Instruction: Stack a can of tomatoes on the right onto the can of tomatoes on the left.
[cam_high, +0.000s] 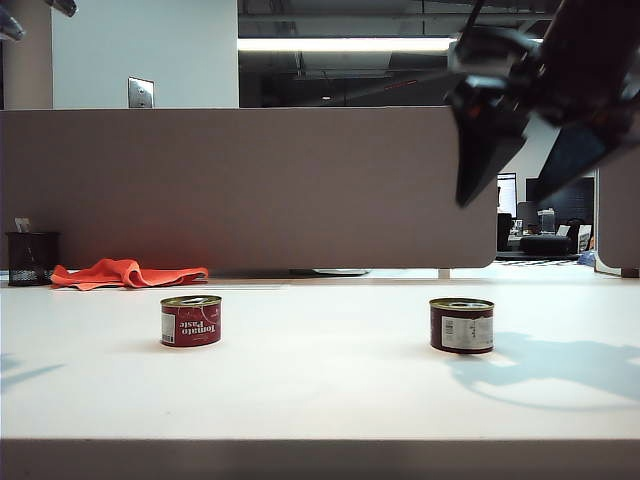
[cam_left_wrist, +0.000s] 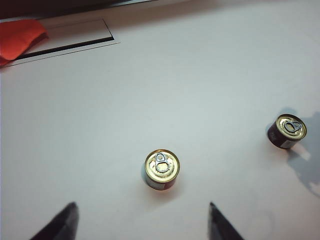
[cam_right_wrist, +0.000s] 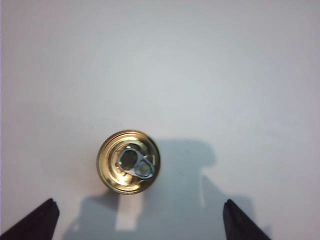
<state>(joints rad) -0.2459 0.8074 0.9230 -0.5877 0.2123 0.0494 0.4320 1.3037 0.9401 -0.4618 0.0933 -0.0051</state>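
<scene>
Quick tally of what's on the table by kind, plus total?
Tomato paste cans: 2, the left can and the right can, both upright and apart
Orange cloth: 1
Black mesh cup: 1
Total: 4

Neither pincer holds anything: the right pincer hangs open above the right can, the left pincer open high up, off to the left of the left can.

Left can (cam_high: 191, 321) and right can (cam_high: 462, 325) upright, well apart on table (cam_high: 320, 400)

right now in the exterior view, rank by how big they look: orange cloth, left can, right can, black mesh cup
1. orange cloth, widest
2. left can and right can, look alike, not ranked
3. black mesh cup, close to the cans in size and farther back, so unsure
</scene>
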